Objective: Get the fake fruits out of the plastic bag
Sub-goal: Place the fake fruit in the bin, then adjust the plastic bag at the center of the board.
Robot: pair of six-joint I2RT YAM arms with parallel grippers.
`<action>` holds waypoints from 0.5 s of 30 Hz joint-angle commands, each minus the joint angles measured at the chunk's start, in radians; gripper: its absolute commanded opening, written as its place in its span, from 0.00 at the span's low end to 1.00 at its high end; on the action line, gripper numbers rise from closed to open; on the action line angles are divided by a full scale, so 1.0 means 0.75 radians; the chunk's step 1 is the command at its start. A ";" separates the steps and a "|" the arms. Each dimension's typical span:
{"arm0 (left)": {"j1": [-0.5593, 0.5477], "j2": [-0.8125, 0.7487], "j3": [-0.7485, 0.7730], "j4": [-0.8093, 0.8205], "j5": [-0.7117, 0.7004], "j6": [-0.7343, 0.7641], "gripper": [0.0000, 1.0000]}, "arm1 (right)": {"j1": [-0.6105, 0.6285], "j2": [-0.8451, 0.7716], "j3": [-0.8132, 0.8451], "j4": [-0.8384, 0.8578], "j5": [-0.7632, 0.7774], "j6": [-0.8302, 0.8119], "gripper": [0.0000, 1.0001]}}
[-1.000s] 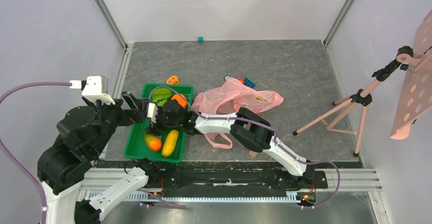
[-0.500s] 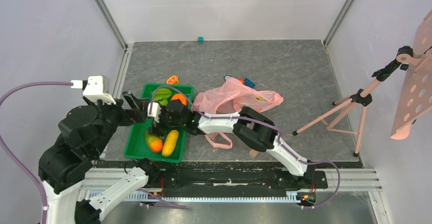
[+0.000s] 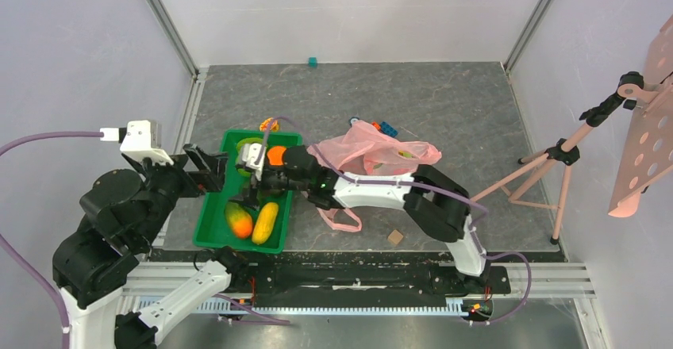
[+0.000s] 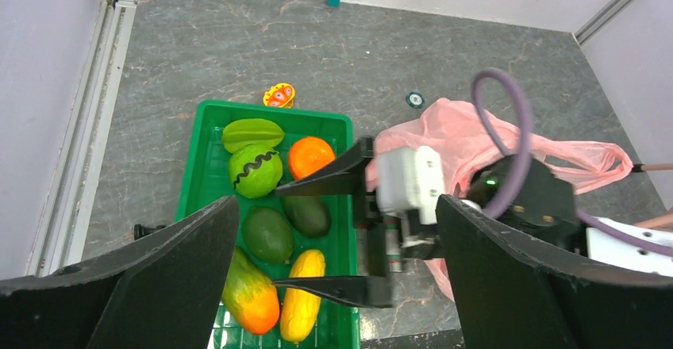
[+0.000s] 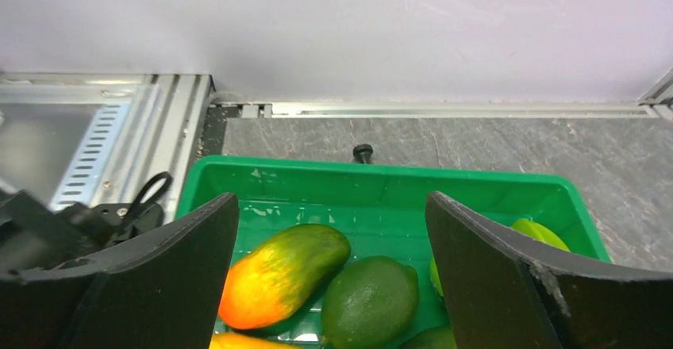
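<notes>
The pink plastic bag [image 3: 373, 151] lies crumpled on the grey mat right of a green tray [image 3: 208, 220]; it also shows in the left wrist view [image 4: 452, 135]. The orange-red-to-green mango-like fruit [image 3: 238, 220] lies in the tray's near left part [image 4: 250, 293] [image 5: 282, 274]. The small bright red fruit is not in view. My right gripper [image 3: 255, 192] hangs open and empty over the tray's middle [image 4: 317, 234] [image 5: 332, 198]. My left gripper [image 3: 208, 168] is open and empty, held above the tray's left side [image 4: 337, 198].
The tray also holds a yellow oblong fruit [image 3: 264, 222], two dark avocados [image 4: 268, 234], an orange ball [image 3: 276, 155] and green fruits [image 4: 254, 168]. Small toys [image 3: 270, 124] and blue blocks [image 3: 386, 128] lie behind. A pink tripod stand [image 3: 548, 166] is at the right, a wood block [image 3: 394, 237] near the front.
My right arm has stretched out, its elbow swinging right and its wrist shifting toward the tray's far side. The left arm has barely moved. The fruits have not moved.
</notes>
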 commanded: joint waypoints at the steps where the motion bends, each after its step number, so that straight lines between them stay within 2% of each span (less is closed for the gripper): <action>1: 0.004 -0.038 0.050 0.053 -0.023 0.009 1.00 | -0.015 -0.255 -0.215 0.219 0.054 0.074 0.90; 4: 0.005 -0.002 0.053 0.062 0.008 -0.009 1.00 | -0.033 -0.449 -0.418 0.244 0.196 0.120 0.88; 7: 0.005 0.042 -0.004 0.109 0.080 -0.050 1.00 | -0.037 -0.677 -0.618 0.162 0.401 0.128 0.84; 15: 0.005 0.128 -0.295 0.339 0.186 -0.211 1.00 | -0.048 -1.223 -1.045 -0.259 0.784 0.111 0.76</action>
